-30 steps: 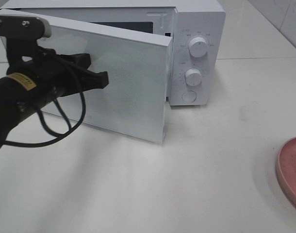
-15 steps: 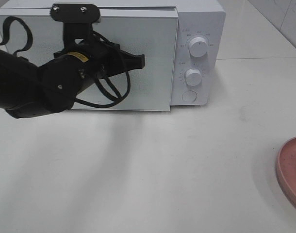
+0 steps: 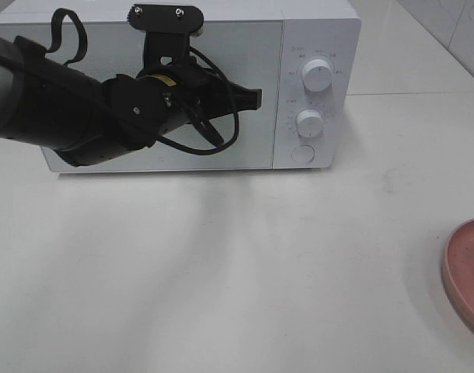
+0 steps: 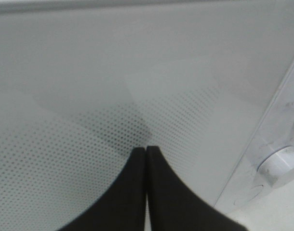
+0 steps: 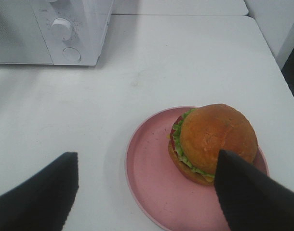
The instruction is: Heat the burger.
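The white table carries the microwave, its door closed. The left gripper, jaws pressed together, rests its tips against that door. On the pink plate sits the burger, away from the microwave, below the right gripper, whose jaws stand wide apart.
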`<act>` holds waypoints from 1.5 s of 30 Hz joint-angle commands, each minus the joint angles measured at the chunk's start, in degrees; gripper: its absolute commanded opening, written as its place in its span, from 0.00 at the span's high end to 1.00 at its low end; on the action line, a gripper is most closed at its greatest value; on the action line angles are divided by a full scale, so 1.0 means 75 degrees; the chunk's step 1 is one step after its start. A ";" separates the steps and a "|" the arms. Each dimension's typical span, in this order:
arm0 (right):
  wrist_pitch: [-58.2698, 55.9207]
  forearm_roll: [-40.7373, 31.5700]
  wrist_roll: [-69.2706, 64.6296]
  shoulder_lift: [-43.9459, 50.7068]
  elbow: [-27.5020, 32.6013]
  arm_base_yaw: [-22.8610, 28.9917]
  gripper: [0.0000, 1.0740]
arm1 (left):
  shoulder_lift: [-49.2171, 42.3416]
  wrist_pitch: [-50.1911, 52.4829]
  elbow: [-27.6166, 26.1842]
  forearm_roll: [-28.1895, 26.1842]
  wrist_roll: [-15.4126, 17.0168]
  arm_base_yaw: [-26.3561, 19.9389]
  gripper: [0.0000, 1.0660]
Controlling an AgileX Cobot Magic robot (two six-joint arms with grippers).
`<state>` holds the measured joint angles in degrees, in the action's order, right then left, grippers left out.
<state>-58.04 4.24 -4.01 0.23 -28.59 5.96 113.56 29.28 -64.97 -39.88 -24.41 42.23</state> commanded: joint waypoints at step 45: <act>0.0122 0.0023 0.0046 0.0214 0.0008 -0.0061 0.30 | -0.5539 -1.2109 0.1917 0.2307 0.0588 -0.3973 0.08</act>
<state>-57.93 4.24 -4.01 0.23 -28.59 5.96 72.48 -58.96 -50.76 -23.20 -20.45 13.35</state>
